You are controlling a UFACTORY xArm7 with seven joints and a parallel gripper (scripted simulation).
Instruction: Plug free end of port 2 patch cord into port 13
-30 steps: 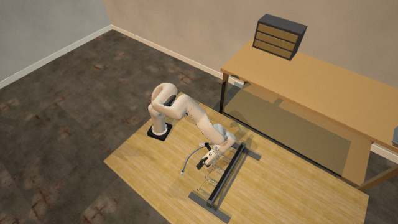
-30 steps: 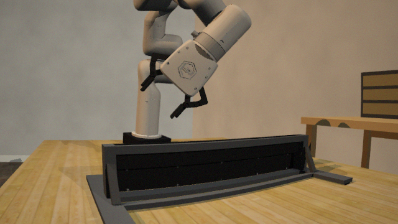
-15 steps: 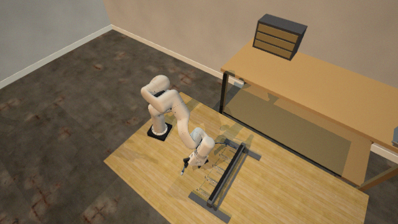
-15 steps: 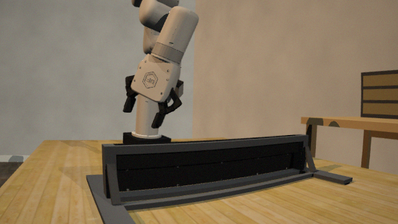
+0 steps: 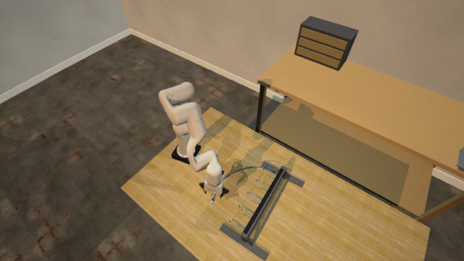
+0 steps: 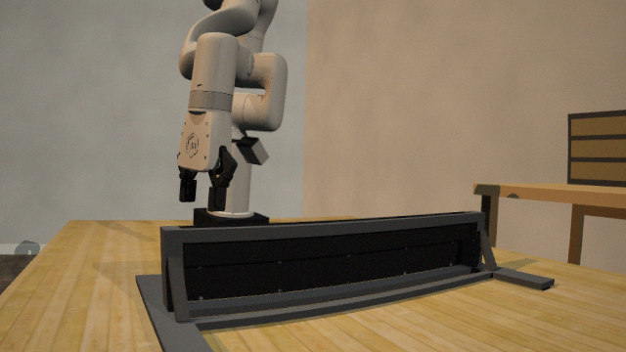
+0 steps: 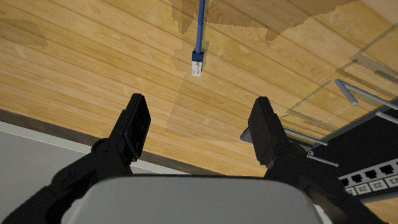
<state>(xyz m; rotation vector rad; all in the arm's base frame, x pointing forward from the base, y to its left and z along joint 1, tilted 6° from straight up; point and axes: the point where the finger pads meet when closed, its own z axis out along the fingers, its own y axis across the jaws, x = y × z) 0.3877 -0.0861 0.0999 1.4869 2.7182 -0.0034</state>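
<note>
The blue patch cord (image 5: 243, 170) arcs from the far end of the dark rack (image 5: 264, 203) across the wooden table to where its free end lies. In the wrist view the cord's free plug (image 7: 197, 64), pale and clear, lies flat on the wood with the blue cord (image 7: 200, 25) running away from it. My gripper (image 7: 199, 108) is open and empty, pointing down above the table, with the plug a short way beyond the fingertips. The gripper also shows in the top view (image 5: 214, 197) and in the exterior view (image 6: 201, 193), behind the rack (image 6: 323, 264). Numbered ports (image 7: 370, 182) show at the wrist view's lower right.
The table's edge (image 7: 60, 132) runs close under the gripper in the wrist view, with a strip of dark floor and then the grey wall beyond it. The rack's foot plates (image 5: 244, 241) stick out at both ends. A larger desk (image 5: 362, 105) with a drawer box (image 5: 326, 43) stands beyond the table.
</note>
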